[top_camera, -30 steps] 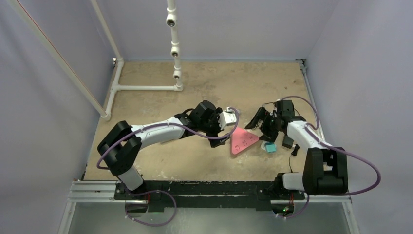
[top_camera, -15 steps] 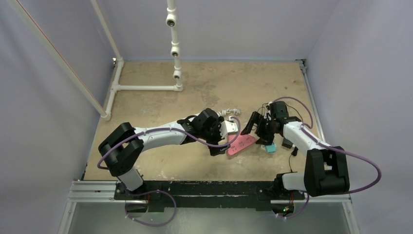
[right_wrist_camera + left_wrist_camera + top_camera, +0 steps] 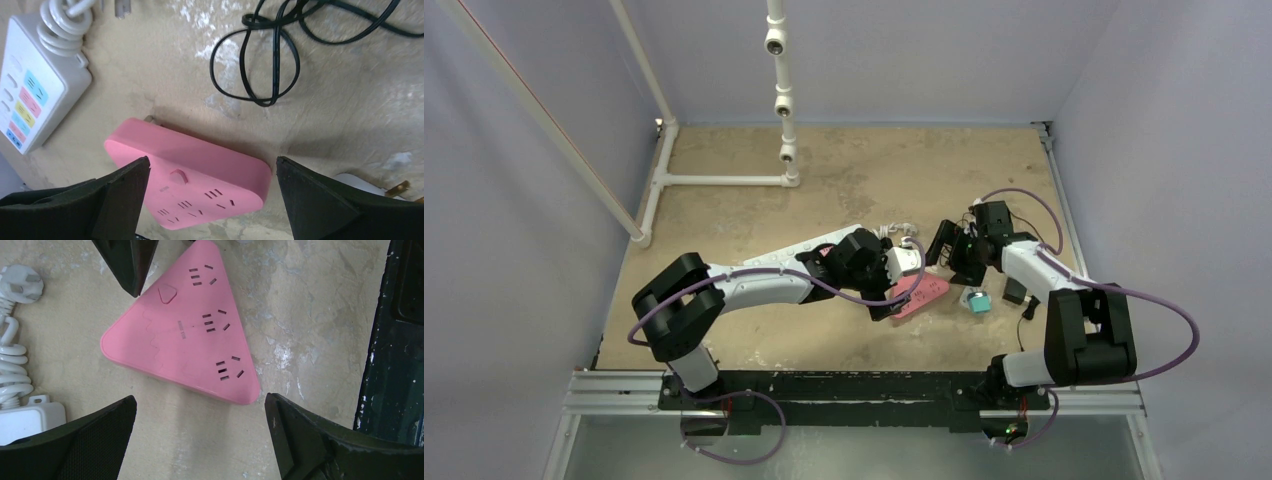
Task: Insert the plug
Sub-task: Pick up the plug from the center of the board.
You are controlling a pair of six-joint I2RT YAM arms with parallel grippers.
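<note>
The left tool (image 3: pixel 200 401) and right tool (image 3: pixel 212 161) both gape wide, empty, over the pink triangular power strip (image 3: pixel 185 335); bare desk (image 3: pixel 310 315) borders its edges; a brass-pronged plug (image 3: pixel 372 185) lies just beside it.

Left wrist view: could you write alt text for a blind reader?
A pink triangular power strip with three socket groups lies on a beige table. The open left claw frames it from below; a coiled white cable lies at left.

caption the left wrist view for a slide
Open left gripper above the pink triangular power strip, white plug at left
</note>
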